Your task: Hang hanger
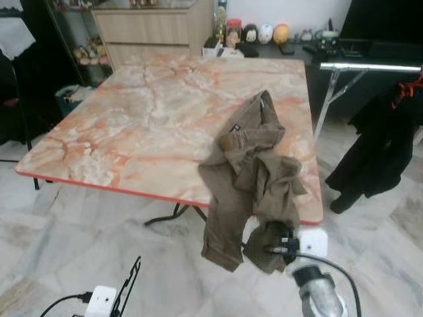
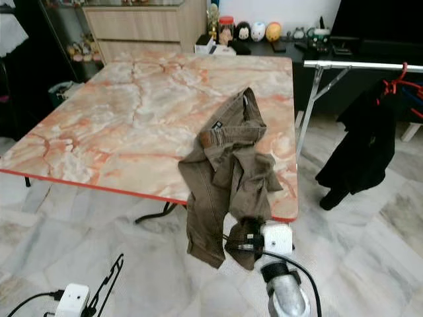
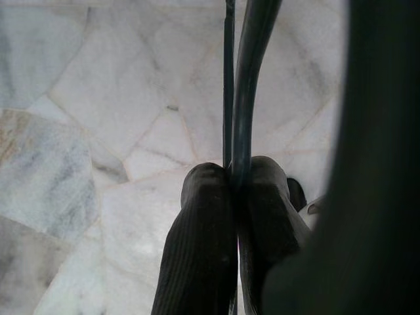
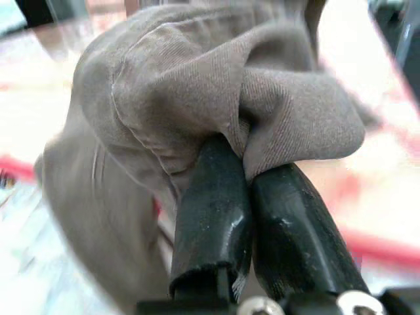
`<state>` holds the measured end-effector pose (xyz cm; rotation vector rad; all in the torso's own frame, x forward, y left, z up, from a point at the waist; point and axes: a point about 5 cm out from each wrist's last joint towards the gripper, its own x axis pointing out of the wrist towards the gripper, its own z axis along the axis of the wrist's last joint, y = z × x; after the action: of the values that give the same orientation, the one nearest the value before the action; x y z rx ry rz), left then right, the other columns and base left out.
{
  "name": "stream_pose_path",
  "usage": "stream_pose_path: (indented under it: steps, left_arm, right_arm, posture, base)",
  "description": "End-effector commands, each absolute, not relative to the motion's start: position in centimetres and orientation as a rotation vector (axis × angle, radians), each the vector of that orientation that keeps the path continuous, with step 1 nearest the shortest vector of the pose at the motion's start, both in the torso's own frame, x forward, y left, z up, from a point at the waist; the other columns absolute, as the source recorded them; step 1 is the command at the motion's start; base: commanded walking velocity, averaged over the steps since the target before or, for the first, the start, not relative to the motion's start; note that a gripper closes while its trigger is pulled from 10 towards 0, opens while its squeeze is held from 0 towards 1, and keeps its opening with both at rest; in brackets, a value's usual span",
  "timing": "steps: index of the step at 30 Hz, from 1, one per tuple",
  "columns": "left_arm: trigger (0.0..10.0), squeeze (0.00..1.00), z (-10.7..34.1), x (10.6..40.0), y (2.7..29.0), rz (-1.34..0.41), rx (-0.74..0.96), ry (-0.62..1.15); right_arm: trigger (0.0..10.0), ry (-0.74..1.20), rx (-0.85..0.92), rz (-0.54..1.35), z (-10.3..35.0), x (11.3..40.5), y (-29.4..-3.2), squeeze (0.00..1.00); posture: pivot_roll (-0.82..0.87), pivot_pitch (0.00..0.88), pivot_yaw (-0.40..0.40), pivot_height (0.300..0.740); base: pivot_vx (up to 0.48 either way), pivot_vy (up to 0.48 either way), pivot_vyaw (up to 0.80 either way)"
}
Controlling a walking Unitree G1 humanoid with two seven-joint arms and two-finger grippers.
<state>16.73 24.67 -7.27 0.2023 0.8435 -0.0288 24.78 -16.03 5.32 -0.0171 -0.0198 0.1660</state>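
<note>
right gripper [image 4: 246, 177]: pinched shut on a fold of the trousers [image 1: 248, 178], lower centre of frame
left gripper [image 3: 236, 190]: closed on the hanger [image 1: 129, 281], bottom left
risk: trousers half on table [image 1: 132, 125]; they may slide off or snag the edge
room: marble floor, rack [image 1: 370, 67] upper right with dark garment [image 1: 377, 145]

The black hanger [image 1: 129, 284] is cut off by the lower edge of the left eye view; its hook and full outline cannot be made out. In the left wrist view its upper run leaves the frame, and a dark blurred mass [image 3: 374, 157] beside it cannot be identified. The right gripper [image 1: 281, 246] is partly buried in the brown trousers [image 1: 244, 178]. The right wrist view is blurred behind the cloth. The black garment [image 1: 380, 148] is cropped at the frame edge.
</note>
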Motion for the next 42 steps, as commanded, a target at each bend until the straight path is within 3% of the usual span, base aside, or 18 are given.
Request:
stream_pose_path:
  steps: [1, 12, 17, 25, 34, 42]
  left_arm:
    - [10.0, 0.0, -7.5, 16.1, 25.0, -0.03, 0.222, 0.87]
    - [10.0, 0.0, -7.3, 16.5, 25.0, -0.028, 0.219, 0.85]
    - [10.0, 0.0, -7.1, 16.7, 25.1, -0.021, 0.218, 0.844]
    - [10.0, 0.0, -7.1, 17.0, 25.1, -0.021, 0.218, 0.837]
    - [10.0, 0.0, -7.1, 16.8, 24.9, -0.025, 0.222, 0.829]
    - [10.0, 0.0, -7.2, 16.4, 25.0, -0.032, 0.221, 0.827]
  right_arm:
    - [10.0, -0.09, -0.017, 0.157, 7.5, 26.7, -16.1, 0.0]
    - [10.0, -0.204, -0.056, 0.185, 12.5, 32.8, -15.8, 0.0]
    - [10.0, -0.217, -0.12, 0.147, 15.3, 36.5, -17.1, 0.0]
    - [10.0, -0.178, -0.229, 0.069, 17.4, 38.8, -18.6, 0.0]
    - [10.0, 0.007, -0.283, -0.021, 14.1, 38.5, -19.4, 0.0]
    - [10.0, 0.183, -0.258, 0.079, 8.1, 35.9, -17.3, 0.0]
  posture:
    - [0.1, 0.014, 0.057, 0.74]
    - [0.12, 0.007, 0.06, 0.74]
    - [0.13, 0.009, 0.058, 0.74]
    - [0.13, 0.014, 0.06, 0.74]
    - [0.14, 0.023, 0.063, 0.74]
    - [0.15, 0.023, 0.062, 0.74]
  base:
    - [0.0, 0.0, 0.0]
    - [0.0, 0.0, 0.0]
    - [0.0, 0.0, 0.0]
    - [0.0, 0.0, 0.0]
    - [0.0, 0.0, 0.0]
    - [0.0, 0.0, 0.0]
